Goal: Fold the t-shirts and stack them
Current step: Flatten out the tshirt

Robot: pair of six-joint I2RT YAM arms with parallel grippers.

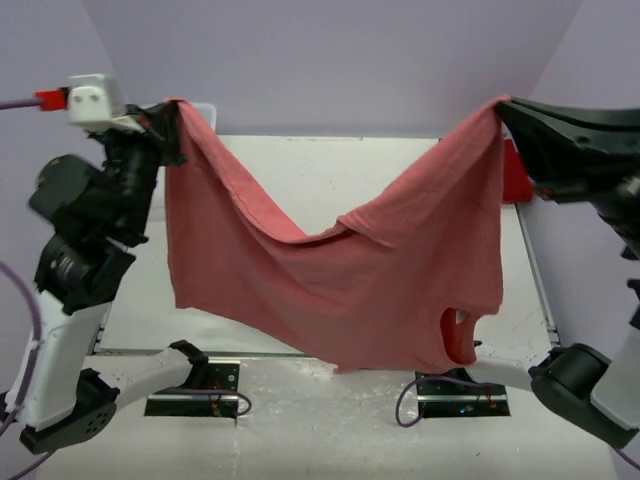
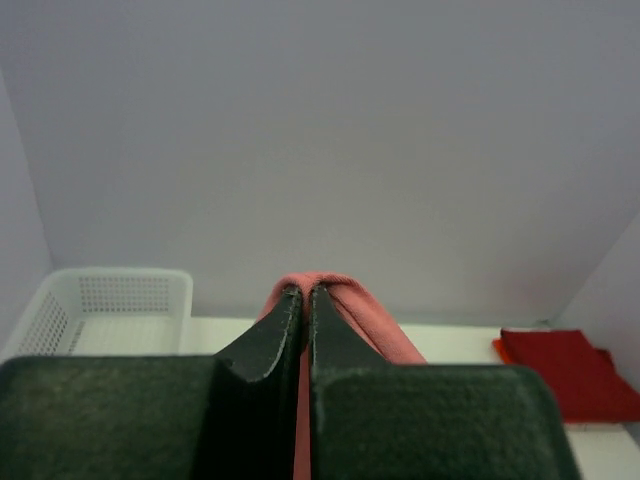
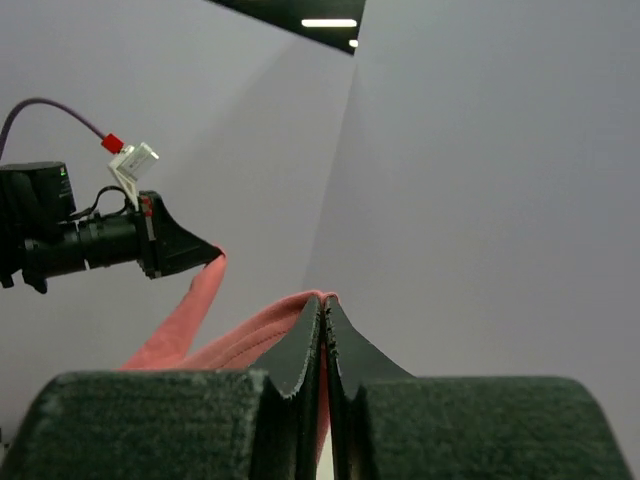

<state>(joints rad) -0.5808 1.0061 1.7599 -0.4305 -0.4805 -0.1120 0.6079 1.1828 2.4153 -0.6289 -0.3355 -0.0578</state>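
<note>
Salmon tee (image 1: 330,270) aloft by 2 corners, mid slack

Bright even light, soft shadows, ceiling lamp (image 3: 329,22) glaring (right wrist), blurry foreground

The salmon t-shirt (image 1: 330,270) is hanging as soft, matt, faded cloth. My left claw (image 2: 305,297) is looking matt black and faintly grainy. The basket (image 2: 100,298) is showing smooth white perforated plastic; the folded shirts (image 2: 570,372) are showing matt red cloth.
</note>
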